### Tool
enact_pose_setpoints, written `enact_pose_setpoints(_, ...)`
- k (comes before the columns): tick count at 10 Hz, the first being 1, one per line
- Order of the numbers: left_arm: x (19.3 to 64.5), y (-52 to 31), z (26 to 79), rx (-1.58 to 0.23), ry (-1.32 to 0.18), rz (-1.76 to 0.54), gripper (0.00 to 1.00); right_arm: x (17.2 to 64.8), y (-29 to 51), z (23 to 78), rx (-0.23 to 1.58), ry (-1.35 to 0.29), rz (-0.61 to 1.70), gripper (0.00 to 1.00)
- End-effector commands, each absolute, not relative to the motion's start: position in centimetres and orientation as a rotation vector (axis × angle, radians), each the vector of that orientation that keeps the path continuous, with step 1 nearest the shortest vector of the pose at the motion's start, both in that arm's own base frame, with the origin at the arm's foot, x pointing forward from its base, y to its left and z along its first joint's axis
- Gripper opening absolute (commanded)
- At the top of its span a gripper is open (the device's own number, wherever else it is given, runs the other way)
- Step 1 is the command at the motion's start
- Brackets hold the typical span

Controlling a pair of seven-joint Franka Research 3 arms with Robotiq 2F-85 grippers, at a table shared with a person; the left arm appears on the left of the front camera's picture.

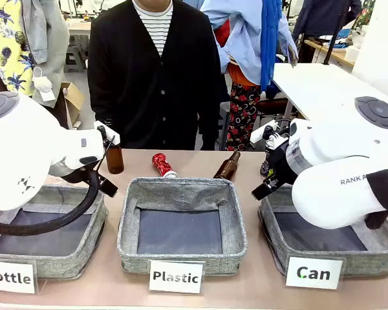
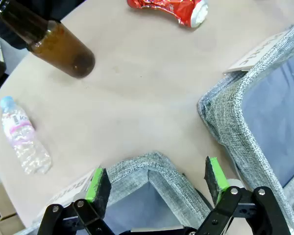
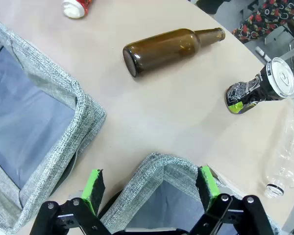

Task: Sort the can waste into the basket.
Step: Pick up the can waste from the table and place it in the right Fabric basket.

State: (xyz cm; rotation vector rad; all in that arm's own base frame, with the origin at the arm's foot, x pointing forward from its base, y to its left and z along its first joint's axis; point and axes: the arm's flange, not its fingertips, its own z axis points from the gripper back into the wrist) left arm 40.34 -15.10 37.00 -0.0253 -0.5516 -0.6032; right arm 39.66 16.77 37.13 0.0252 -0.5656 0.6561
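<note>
Cans outside Can basket (image 1: 368, 261): red can (image 1: 161, 164) far centre, lying; black can (image 3: 257, 88) far right, just beside clear plastic bottle (image 3: 284, 156). Left gripper (image 2: 157, 181), right gripper (image 3: 149, 188): jaws apart, empty. Risk: dented black can tips under pinch, or fingers catch bottle.

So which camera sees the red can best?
The left wrist view: the red can is close, its crumpled body and silver end clear. The front view shows it small; the right wrist view just its end.
</note>
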Motion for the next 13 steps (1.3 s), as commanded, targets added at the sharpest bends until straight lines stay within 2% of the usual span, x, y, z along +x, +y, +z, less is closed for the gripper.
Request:
enact_pose_setpoints(1, 40.34, -15.11, 37.00, -0.025, -0.552, -0.603, 1.00, 39.66, 16.77, 37.13, 0.025, -0.566, 0.656, 1.00)
enact_pose_setpoints(13, 40.34, -15.11, 37.00, -0.025, -0.552, -0.603, 1.00, 39.66, 16.77, 37.13, 0.025, -0.566, 0.656, 1.00)
